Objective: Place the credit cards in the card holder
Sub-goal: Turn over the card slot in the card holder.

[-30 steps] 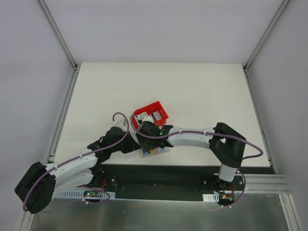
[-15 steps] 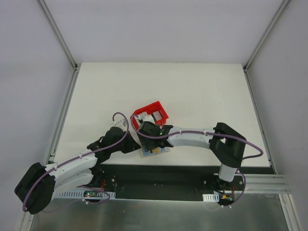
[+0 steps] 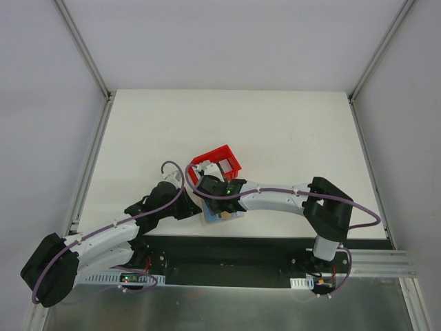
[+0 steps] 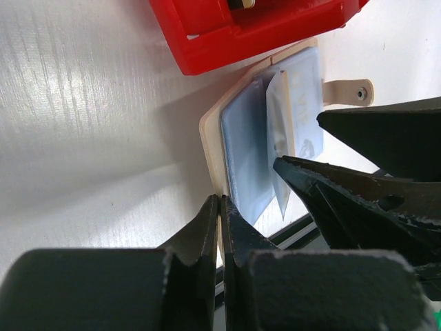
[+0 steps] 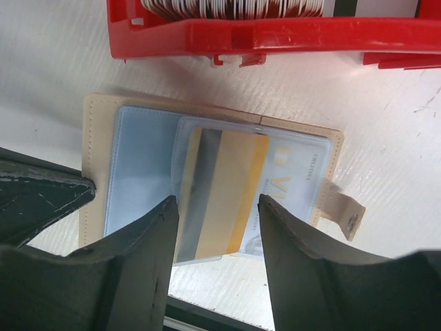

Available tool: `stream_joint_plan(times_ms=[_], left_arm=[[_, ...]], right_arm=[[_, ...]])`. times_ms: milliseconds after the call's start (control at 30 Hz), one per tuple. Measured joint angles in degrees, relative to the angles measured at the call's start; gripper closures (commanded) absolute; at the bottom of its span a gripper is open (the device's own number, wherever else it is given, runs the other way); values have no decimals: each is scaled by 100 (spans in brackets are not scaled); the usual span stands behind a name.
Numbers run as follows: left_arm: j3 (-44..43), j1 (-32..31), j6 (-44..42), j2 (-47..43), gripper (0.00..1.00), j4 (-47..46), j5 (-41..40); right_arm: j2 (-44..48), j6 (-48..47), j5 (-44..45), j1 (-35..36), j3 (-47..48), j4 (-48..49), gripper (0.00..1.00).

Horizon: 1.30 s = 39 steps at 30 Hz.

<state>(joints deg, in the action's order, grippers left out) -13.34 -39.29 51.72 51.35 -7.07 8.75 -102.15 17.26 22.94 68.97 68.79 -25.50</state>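
The card holder (image 5: 138, 162) lies open on the table, tan outside and pale blue inside, its snap strap (image 5: 344, 210) pointing right. My left gripper (image 4: 219, 201) is shut on the left edge of its tan cover (image 4: 210, 138). My right gripper (image 5: 217, 201) hovers over the holder with its jaws apart. Between them lies a cream and yellow credit card (image 5: 220, 186) with a dark stripe, partly in a clear sleeve and touching neither finger. More credit cards (image 5: 234, 7) stand on edge in the red bin. From above, both grippers meet over the card holder (image 3: 234, 216).
The red plastic bin (image 3: 217, 160) stands right behind the holder, almost touching it (image 5: 275, 34). The table's near edge and a black base strip (image 3: 262, 245) run just below the holder. White tabletop (image 3: 289, 131) stretches behind and to both sides.
My right gripper's jaws have narrowed around the card and the arm has shifted slightly over the holder. The left gripper has kept its hold.
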Motion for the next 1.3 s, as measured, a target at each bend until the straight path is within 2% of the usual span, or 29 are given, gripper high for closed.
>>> stream_joint_plan(times_ms=[500, 867, 1300], left_arm=[[26, 0, 7, 0, 100, -72, -4], [101, 0, 13, 0, 100, -83, -33], [109, 0, 15, -17, 100, -76, -48]], right_arm=[[160, 24, 81, 28, 68, -155, 74], [476, 138, 35, -59, -90, -129, 78], [927, 278, -210, -431, -654, 223, 77]])
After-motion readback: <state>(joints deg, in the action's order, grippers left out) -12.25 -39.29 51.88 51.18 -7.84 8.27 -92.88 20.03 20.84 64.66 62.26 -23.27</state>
